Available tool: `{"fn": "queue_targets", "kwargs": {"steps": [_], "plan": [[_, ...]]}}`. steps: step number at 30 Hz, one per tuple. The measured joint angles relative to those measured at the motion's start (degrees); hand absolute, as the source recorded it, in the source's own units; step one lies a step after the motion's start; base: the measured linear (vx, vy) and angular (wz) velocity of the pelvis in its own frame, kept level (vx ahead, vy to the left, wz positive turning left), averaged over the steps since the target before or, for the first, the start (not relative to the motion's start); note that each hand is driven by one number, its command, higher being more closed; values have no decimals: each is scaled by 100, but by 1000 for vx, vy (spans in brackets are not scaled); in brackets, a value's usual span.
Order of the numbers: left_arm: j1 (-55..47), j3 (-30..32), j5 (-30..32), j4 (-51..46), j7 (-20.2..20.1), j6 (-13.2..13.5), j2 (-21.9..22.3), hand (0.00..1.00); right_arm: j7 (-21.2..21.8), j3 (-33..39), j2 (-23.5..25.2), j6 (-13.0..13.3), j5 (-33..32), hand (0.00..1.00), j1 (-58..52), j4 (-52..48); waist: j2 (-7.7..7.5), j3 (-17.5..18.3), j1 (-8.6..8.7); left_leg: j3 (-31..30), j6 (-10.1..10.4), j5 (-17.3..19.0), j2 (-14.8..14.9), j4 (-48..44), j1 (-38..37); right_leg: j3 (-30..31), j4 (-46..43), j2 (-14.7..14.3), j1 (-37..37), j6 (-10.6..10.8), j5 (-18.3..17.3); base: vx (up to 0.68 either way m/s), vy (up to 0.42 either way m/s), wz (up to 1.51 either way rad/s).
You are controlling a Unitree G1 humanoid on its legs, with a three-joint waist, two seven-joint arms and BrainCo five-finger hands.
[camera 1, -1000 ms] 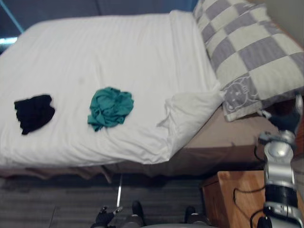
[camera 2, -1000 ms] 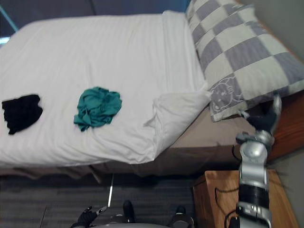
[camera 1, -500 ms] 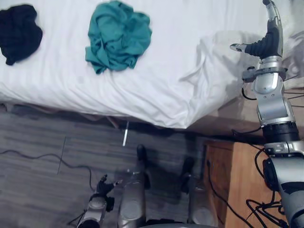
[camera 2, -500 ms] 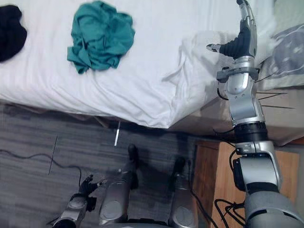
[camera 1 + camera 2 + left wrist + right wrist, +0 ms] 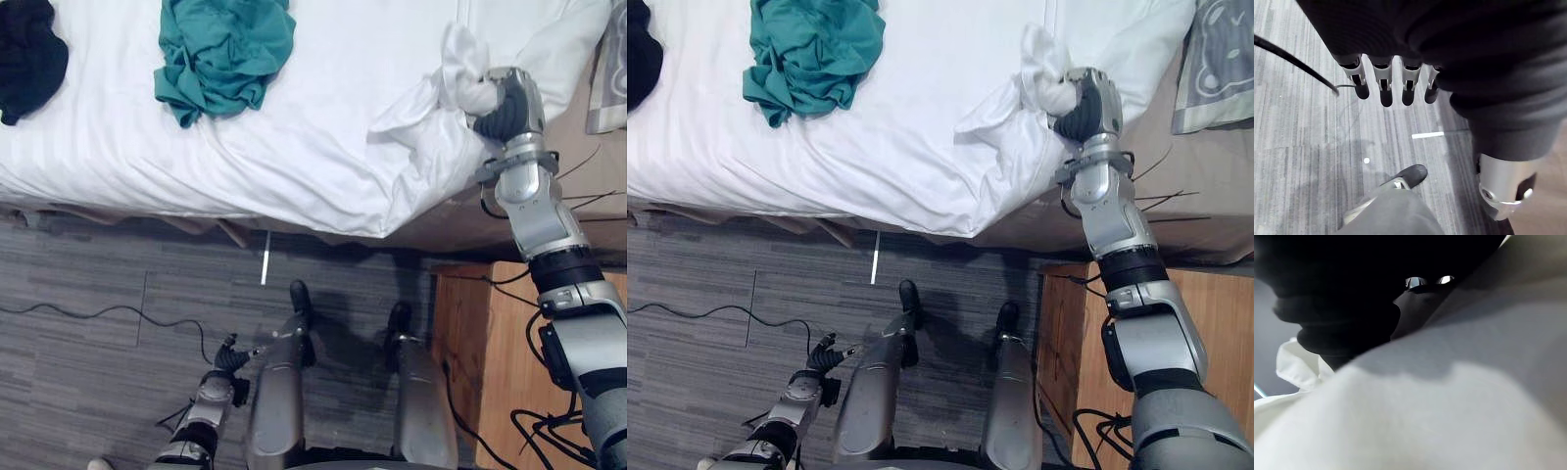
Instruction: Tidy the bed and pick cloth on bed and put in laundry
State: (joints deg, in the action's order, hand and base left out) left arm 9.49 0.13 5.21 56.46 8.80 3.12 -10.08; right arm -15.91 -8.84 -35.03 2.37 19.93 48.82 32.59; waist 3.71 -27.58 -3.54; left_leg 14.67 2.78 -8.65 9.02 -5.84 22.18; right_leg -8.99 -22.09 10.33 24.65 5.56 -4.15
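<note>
Our right hand [image 5: 507,103] grips the bunched corner of the white duvet [image 5: 323,127], fingers curled round it; we should draw it evenly toward the pillow [image 5: 1215,59] without loosening. The teal cloth [image 5: 223,49] and black cloth [image 5: 27,54] lie on the duvet, while our left hand [image 5: 1386,83] hangs slack-fingered above the floor [image 5: 1303,147].

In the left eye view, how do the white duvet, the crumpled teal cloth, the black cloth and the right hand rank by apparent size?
Largest first:
white duvet
crumpled teal cloth
black cloth, though cut by the edge
right hand
</note>
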Motion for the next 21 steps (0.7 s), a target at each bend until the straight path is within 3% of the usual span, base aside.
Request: {"fn": "queue_targets", "kwargs": {"steps": [4,5,7,9,11,15,18,21], "plan": [[-220,-4,24,-305,-30,6,0,0,138,661,13,64,-7,100,-1093,-503,-25,12,112,116,33,-121,-40,485,-594,-15,439,-48,-552,28,130,92,-36,-12],[-272,-6,33,-302,-77,0,0,0,153,867,41,96,-10,0,-1387,-569,-45,22,162,142,29,-175,-68,644,-753,5,539,-59,-669,49,165,121,-19,-15],[-441,-7,122,-300,-137,-4,21,0,189,1263,153,120,-19,0,-1902,-610,-109,133,299,241,38,-219,-121,863,-953,57,691,-58,-794,88,207,138,-5,-20],[-544,-7,201,-294,-202,-18,70,0,226,1727,294,122,-47,0,-2370,-602,-179,272,306,298,32,-241,-189,984,-1138,114,813,-56,-930,116,234,189,-1,-19],[-703,3,231,-292,-267,-36,84,0,252,2267,654,125,-297,0,-2792,-597,-253,564,380,321,40,-234,-214,1116,-1376,88,996,-52,-1194,123,236,186,-2,-3],[-836,82,233,-294,-276,-53,86,0,247,3078,1549,119,-955,0,-2914,-454,-287,774,365,451,166,-134,-201,1114,-1751,157,1202,-62,-1635,131,232,133,0,-7],[-1014,450,224,-281,-343,-181,201,0,220,3385,1908,105,-1601,0,-2847,-345,-296,799,223,570,155,308,-187,586,-1816,506,1199,-81,-1731,161,209,53,22,-44],[-1198,648,164,-241,-328,-242,330,0,149,3456,1950,-75,-2122,0,-2674,-312,-278,817,224,-364,290,872,-192,-306,-1579,778,1100,-47,-1734,234,155,52,-11,-44]]}}
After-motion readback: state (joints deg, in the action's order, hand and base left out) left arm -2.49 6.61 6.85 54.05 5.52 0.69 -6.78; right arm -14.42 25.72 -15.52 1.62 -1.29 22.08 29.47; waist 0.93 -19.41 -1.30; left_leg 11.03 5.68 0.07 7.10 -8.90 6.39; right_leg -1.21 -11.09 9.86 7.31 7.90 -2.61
